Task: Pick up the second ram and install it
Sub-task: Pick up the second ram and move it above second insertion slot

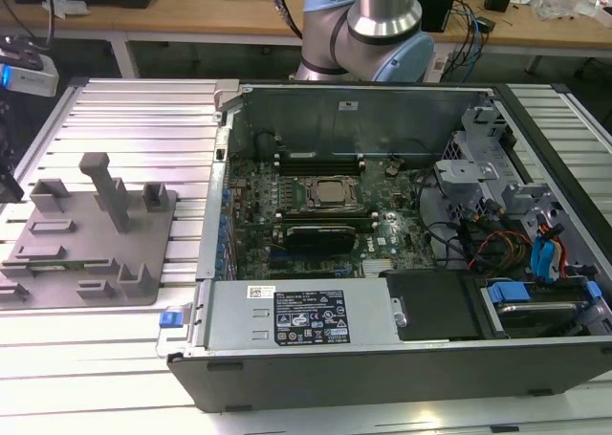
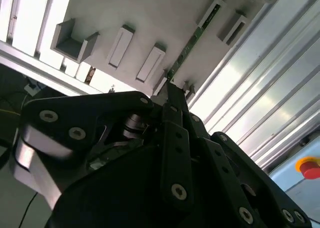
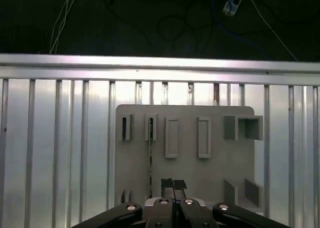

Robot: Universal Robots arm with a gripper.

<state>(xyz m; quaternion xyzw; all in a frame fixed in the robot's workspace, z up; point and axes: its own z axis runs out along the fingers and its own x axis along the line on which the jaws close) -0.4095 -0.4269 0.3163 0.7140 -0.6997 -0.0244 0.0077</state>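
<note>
The second ram [image 3: 150,158] is a thin dark stick standing on edge in a slot of the grey moulded tray [image 3: 215,168]. It shows as a narrow green strip [image 2: 192,40] in the second wrist view. My gripper [image 3: 173,184] hovers above the tray, a little to one side of the ram and not touching it. Its two dark fingertips sit together, shut, with nothing between them. In the second wrist view the gripper [image 2: 174,95] points toward the near end of the ram. In the exterior view the tray [image 1: 86,253] lies at the exterior view's left of the open computer case.
The open computer case [image 1: 382,358] holds the motherboard [image 1: 373,234] with its silver processor [image 1: 332,192]. Cables and drive bays [image 1: 535,253] crowd its side at the exterior view's right. Ribbed aluminium table [image 1: 134,110] surrounds the tray. A red button [image 2: 309,167] sits off the table.
</note>
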